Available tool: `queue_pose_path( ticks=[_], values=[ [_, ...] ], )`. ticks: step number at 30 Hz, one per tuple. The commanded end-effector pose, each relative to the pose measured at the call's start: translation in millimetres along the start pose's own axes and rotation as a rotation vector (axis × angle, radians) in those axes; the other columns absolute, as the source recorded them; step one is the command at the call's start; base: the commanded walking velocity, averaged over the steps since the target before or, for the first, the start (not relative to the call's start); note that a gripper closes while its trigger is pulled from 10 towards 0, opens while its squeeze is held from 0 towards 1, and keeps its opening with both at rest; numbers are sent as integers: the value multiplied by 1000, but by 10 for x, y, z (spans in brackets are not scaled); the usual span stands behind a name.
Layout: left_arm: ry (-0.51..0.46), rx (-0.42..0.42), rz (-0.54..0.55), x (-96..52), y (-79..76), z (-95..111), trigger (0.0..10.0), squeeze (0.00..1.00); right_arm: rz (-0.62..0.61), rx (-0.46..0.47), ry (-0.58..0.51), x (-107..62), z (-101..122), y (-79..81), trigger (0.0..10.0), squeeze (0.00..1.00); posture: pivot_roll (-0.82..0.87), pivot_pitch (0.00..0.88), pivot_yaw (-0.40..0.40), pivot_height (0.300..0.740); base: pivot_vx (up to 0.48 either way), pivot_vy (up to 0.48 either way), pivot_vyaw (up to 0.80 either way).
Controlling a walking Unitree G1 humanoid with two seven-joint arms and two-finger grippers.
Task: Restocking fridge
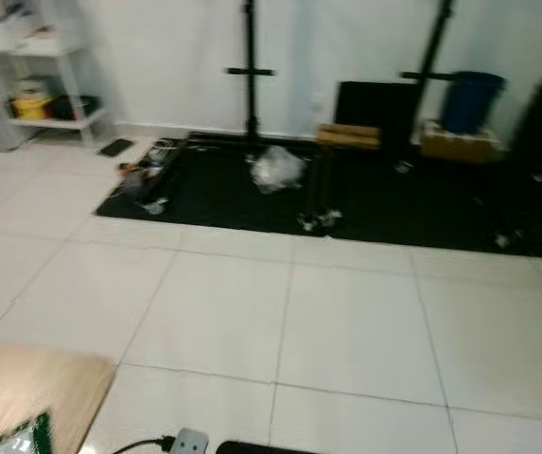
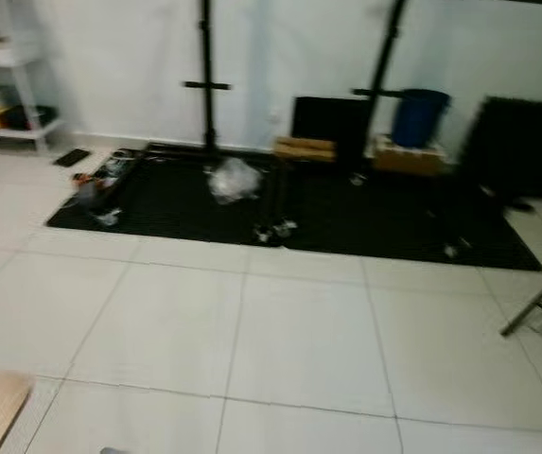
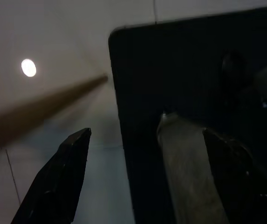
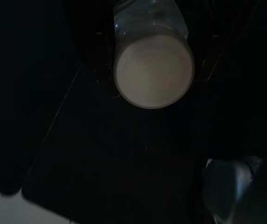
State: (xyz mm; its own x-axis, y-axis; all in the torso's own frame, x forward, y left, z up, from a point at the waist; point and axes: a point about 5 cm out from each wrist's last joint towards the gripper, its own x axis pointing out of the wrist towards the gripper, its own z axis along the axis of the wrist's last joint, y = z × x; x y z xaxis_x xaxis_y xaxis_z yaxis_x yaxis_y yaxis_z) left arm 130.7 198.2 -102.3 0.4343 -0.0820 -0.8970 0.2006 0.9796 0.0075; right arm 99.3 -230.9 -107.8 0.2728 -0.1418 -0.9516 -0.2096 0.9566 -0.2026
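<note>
In the right wrist view, which is very dark, a clear container with a pale cream round end sits between the two dark fingers of my right gripper, which looks shut on it. In the left wrist view my left gripper is open. Its black fingers are spread wide over pale floor and a dark flat panel, with a grey bar showing between them. I cannot make out a fridge.
A black mat lies ahead on the white tiles, with two black stands, a crumpled plastic bag, a blue bin and small clutter. White shelf far left. Wooden table corner and power strip near me.
</note>
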Motion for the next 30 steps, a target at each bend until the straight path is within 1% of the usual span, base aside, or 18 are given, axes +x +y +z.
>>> queue_pose_path(
  ticks=[1,3,4,6,8,12,17,30],
  values=[
    [0,7,-9,6,-18,16,10000,0,-11,-14,-12,-2,40,-52,10000,0,50,0,-13,738,0,0,-800],
    [-5,8,-13,10,-21,35,10000,0,-15,0,-26,-1,73,-58,10000,0,50,0,-13,738,0,0,-800],
    [-12,11,-18,15,-26,62,10000,0,-17,27,-49,0,127,-59,10000,0,53,0,-16,738,0,0,0],
    [-17,8,-22,19,-35,81,10000,0,-8,30,-56,1,155,-43,10000,0,54,0,-17,738,0,0,0],
    [-18,8,-24,21,-43,83,10000,0,-7,25,-55,2,157,-39,10000,0,55,0,-16,738,0,-319,0],
    [-12,5,-33,22,-67,67,10000,0,-4,21,-49,4,155,-19,10000,0,53,0,-10,738,0,-437,0],
    [1,-4,-45,16,-102,-1,10000,0,4,23,-48,7,161,23,10000,0,55,0,-3,738,0,-466,0],
    [-1,-7,-52,20,-115,9,10000,0,3,19,-52,9,187,42,10000,0,54,0,-1,738,0,-465,0]
  ],
)
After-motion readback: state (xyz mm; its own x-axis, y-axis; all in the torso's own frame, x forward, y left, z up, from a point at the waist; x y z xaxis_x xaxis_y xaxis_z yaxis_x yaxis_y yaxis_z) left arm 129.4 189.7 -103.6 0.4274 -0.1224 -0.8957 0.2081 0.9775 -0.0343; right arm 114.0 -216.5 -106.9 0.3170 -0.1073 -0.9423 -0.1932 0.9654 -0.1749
